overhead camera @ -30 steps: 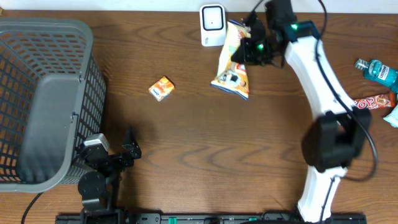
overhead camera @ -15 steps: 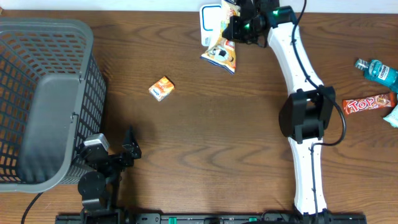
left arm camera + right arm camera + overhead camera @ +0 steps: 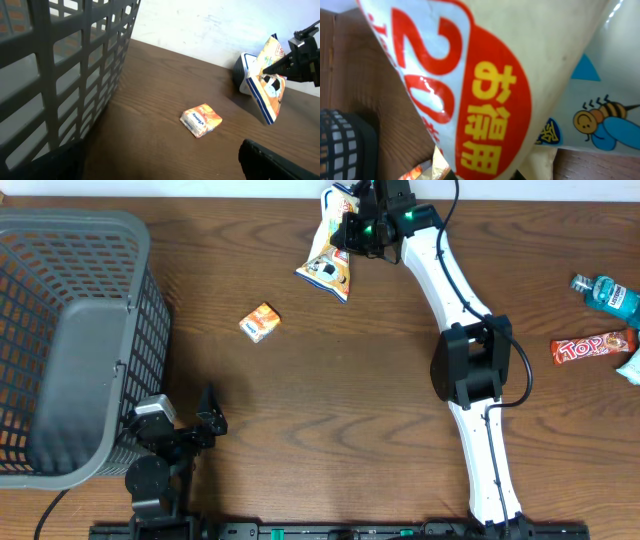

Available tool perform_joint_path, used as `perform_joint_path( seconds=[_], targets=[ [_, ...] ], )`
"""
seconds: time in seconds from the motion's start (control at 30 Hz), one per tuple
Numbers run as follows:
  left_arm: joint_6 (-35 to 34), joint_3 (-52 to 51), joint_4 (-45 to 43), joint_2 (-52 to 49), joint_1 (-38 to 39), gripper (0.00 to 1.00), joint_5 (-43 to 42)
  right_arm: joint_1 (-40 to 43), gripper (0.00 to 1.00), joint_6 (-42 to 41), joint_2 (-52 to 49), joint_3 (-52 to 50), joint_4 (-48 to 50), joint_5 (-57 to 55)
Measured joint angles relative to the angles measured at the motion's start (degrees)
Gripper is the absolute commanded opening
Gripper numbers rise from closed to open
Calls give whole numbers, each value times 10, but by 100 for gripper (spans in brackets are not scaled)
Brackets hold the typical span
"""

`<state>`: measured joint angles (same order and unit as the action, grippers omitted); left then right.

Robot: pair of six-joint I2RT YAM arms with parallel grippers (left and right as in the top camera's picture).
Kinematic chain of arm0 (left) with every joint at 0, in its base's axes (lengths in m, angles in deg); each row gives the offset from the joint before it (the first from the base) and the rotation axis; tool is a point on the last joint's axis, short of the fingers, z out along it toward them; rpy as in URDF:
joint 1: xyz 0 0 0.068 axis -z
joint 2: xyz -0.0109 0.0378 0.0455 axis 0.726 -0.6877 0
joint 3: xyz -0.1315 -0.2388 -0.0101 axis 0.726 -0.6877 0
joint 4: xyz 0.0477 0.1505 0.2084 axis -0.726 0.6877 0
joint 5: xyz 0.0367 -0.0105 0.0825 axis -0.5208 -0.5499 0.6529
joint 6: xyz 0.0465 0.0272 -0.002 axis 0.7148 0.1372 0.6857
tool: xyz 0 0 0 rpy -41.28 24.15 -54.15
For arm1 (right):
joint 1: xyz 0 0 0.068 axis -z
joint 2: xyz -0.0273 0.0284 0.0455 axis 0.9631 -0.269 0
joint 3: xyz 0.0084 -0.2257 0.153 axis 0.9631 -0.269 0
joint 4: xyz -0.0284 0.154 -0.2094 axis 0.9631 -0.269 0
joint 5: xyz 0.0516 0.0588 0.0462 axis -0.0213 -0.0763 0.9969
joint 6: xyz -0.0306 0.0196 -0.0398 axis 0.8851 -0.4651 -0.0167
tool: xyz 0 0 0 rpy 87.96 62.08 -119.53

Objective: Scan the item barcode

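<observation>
My right tool (image 3: 353, 234) is clamped tight on the top edge of the yellow and white crinkly snack bag (image 3: 326, 262), which hangs tilted below and to the left of the tool, low over the brown wooden desk (image 3: 330, 400). In the right wrist view the bag's red roundel and bee cartoon fill almost everything just in front of my fingers. The white boxy scanner (image 3: 244, 74) stands right behind the bag, mostly covered by it from above. My left tool (image 3: 186, 418) is spread fully wide with nothing in it, held still above the desk. The grey plastic mesh basket (image 3: 70, 330) stands just beside it on its left, and the small orange carton (image 3: 201, 120) lies ahead of it, well apart.
</observation>
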<state>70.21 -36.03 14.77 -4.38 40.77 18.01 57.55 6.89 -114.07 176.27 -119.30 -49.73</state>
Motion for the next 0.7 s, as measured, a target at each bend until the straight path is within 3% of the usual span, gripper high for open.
perform_joint_path(
  seconds=[0.3,0.7],
  targets=[
    [0,0,0,0,0,98,0,12,1,-66,-3,0,-9,3],
    [0,0,0,0,0,98,0,10,1,-77,-8,0,-68,60]
  ],
)
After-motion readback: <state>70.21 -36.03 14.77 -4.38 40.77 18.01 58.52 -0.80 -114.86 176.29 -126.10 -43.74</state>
